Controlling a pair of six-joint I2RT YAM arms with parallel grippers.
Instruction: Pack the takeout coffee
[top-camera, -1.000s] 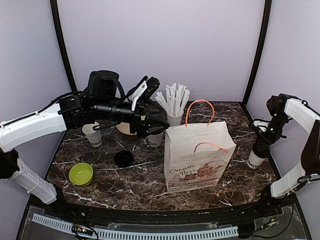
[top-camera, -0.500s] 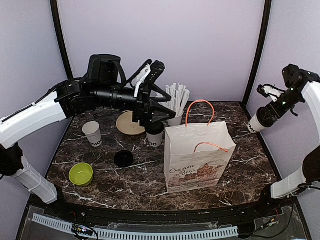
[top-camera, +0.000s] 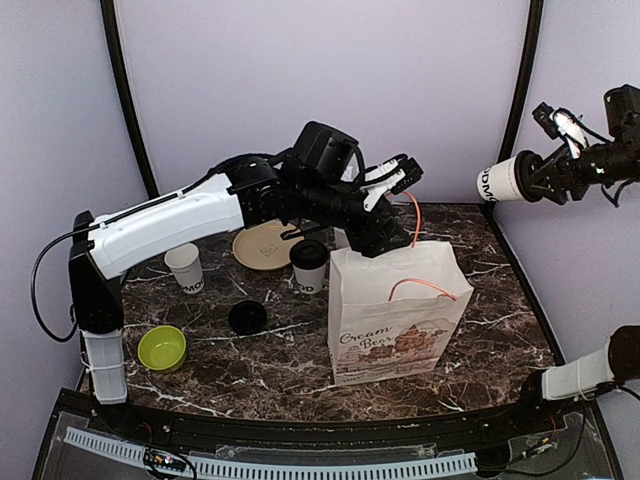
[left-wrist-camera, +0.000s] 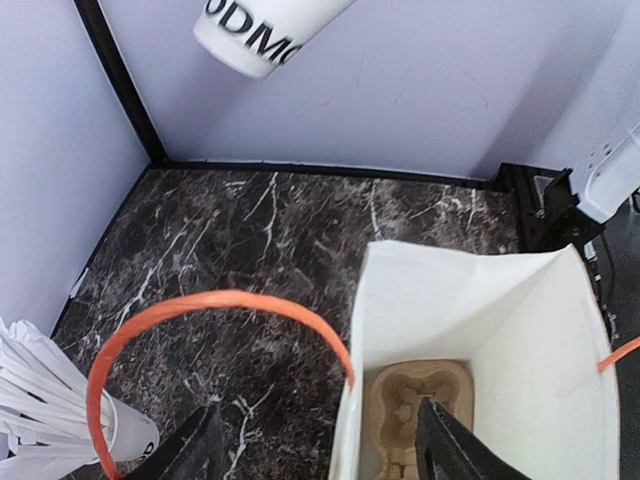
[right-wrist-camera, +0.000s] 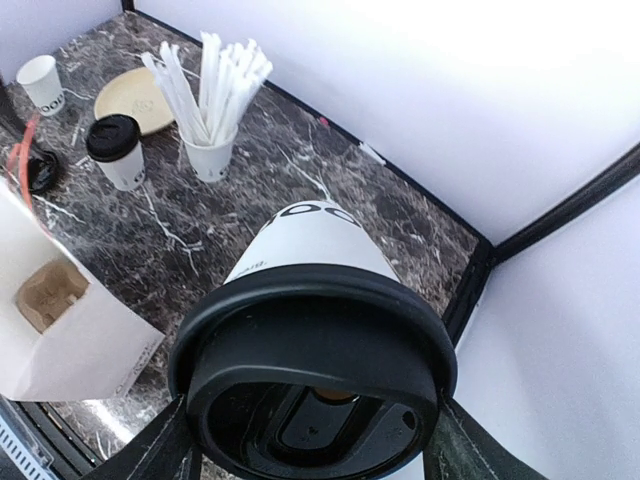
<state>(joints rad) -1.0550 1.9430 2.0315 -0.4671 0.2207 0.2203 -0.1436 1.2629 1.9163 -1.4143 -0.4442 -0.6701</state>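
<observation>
Top view: right pincer (top-camera: 548, 176) pinching cup (top-camera: 503, 183) aloft, axis near level, base toward bag (top-camera: 395, 320), well right of it. Left pincer (top-camera: 378, 240) at bag mouth. Other lidded cup (top-camera: 309, 268) upright on surface (top-camera: 500, 300). Bag print: "Cream Bear".
Left wrist: pincer spread astride bag wall; carrier (left-wrist-camera: 415, 405) inside; cup lettering part-read, "ODM".
Right wrist: lid (right-wrist-camera: 312, 390) fills lower middle of view.

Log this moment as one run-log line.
left gripper: open, over paper bag mouth | right gripper: holding lidded coffee cup aloft, tilted | second lidded cup: on table beside bag | cup carrier: inside bag
</observation>
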